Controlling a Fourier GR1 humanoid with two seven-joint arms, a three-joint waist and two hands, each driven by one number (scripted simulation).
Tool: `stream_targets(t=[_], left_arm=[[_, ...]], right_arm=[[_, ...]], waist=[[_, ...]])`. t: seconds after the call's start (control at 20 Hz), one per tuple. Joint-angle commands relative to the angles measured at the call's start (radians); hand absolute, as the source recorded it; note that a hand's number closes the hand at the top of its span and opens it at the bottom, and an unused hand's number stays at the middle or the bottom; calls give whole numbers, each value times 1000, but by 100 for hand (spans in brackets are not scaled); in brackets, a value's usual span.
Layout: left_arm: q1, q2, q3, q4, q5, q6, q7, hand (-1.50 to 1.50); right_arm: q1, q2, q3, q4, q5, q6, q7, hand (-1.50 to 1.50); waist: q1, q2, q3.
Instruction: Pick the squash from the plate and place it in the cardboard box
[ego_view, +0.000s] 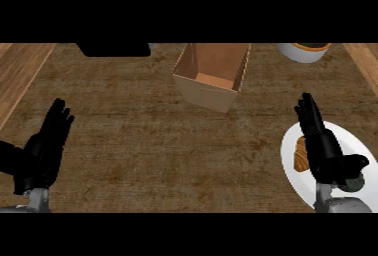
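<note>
The right hand (325, 145) has its fingers straight and released; it holds nothing and hangs over the white plate (353, 145). Just beside these fingers, on their left, a croissant (300, 154) lies on the plate, partly hidden. The left hand (44, 145) rests open near the left edge, fingers up. The open cardboard box (210, 75) stands farther up on the brown counter (162, 145), well apart from the plate.

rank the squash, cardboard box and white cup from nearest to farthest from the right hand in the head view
1. squash: on the plate, at the lower right of the right hand, partly hidden by it.
2. white cup: at the counter's far edge, ahead of the hand.
3. cardboard box: far centre, ahead and to the left.
</note>
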Motion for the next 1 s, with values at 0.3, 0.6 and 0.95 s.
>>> stream_targets(t=[0.3,0.6,0.95], left_arm=[[-68,146,-74,-53,-111,-168,-132,0],[-137,144,-103,29,-115,-269,-239,0],[-188,133,-87,99,-126,-307,-258,0]], right_arm=[[109,-473,-317,-134,120,83,-6,-150],[329,-519,-561,-90,16,220,-324,-150],[509,-586,-608,-162,187,270,-452,-150]], waist=[[-166,35,-27],[-84,47,-18],[-50,47,-20]])
